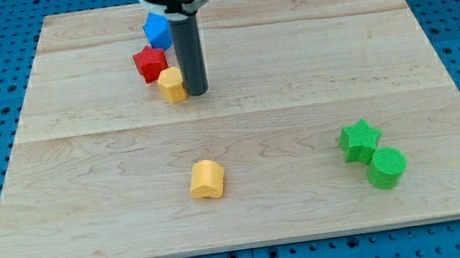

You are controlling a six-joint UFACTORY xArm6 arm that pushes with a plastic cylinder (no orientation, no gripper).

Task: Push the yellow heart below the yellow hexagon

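The yellow heart lies on the wooden board, below the middle and a little to the view's left. The yellow hexagon sits in the upper left part of the board, well above the heart. My tip is down on the board right beside the yellow hexagon, on its right side, touching or nearly touching it. The heart is far below my tip.
A red star sits just up and left of the yellow hexagon, with a blue block above it. A green star and a green cylinder stand together at the lower right. Blue pegboard surrounds the board.
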